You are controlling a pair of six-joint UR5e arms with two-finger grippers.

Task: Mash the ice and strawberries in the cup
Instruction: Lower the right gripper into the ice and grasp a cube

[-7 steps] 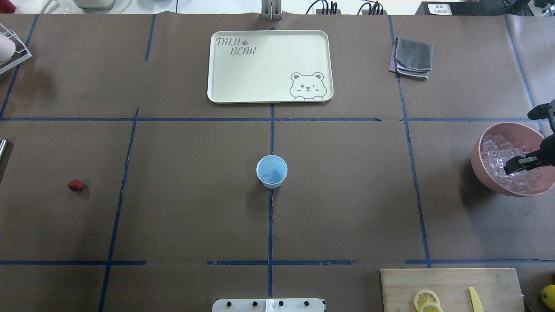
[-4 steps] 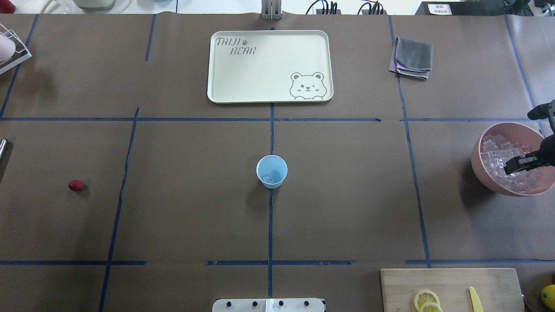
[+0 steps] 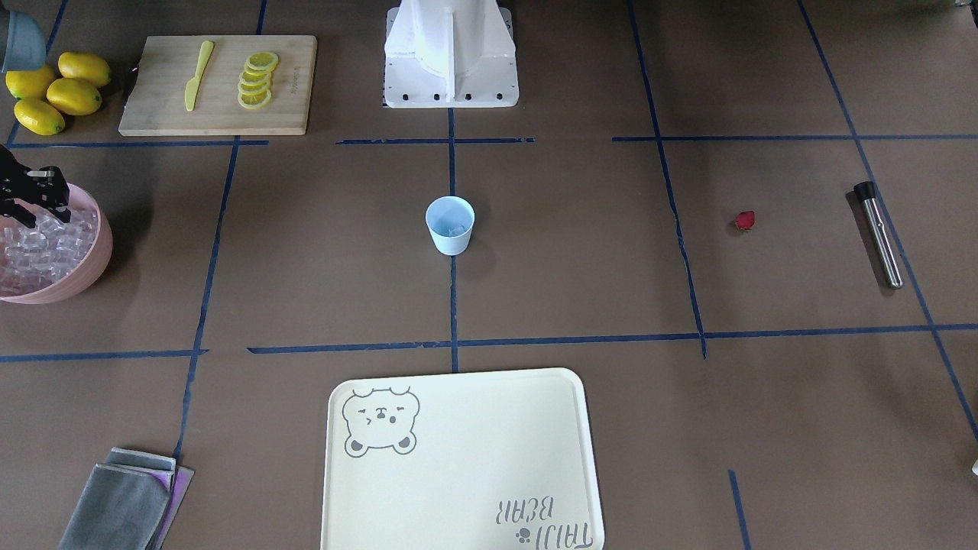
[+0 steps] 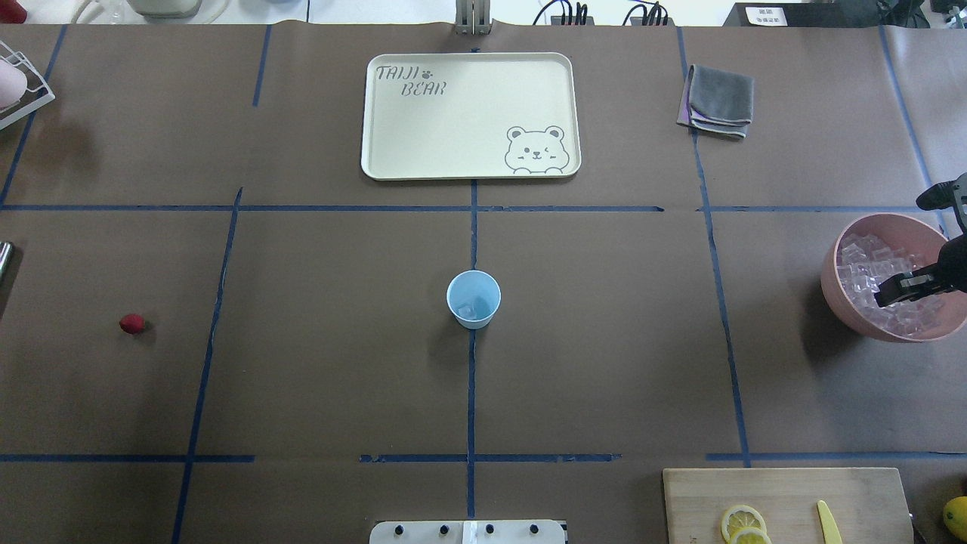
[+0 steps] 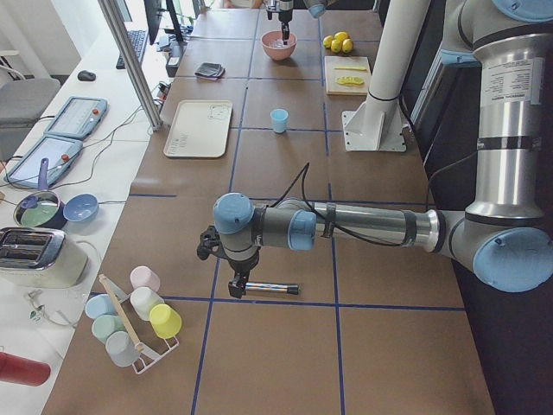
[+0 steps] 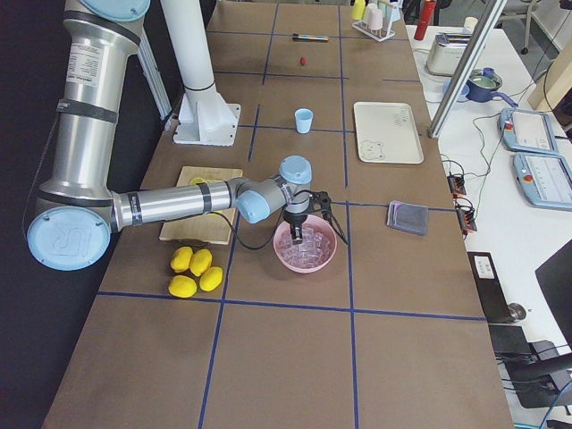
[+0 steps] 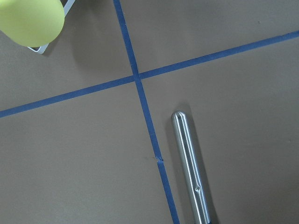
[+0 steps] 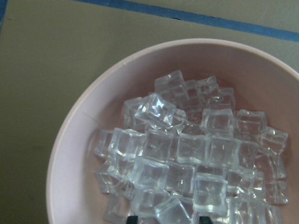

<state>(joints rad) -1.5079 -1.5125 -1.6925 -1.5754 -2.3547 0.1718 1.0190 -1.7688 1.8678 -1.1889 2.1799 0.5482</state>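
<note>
Many ice cubes (image 8: 187, 149) fill pink bowl (image 8: 79, 140) under spread right hand (image 4: 885, 293); few in cup (image 4: 474, 298)

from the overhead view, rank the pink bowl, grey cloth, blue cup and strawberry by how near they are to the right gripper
1. pink bowl, at the right edge; the right gripper hangs directly over it.
2. grey cloth, far side, on the right.
3. blue cup, in the centre.
4. strawberry, far over on the left.
</note>
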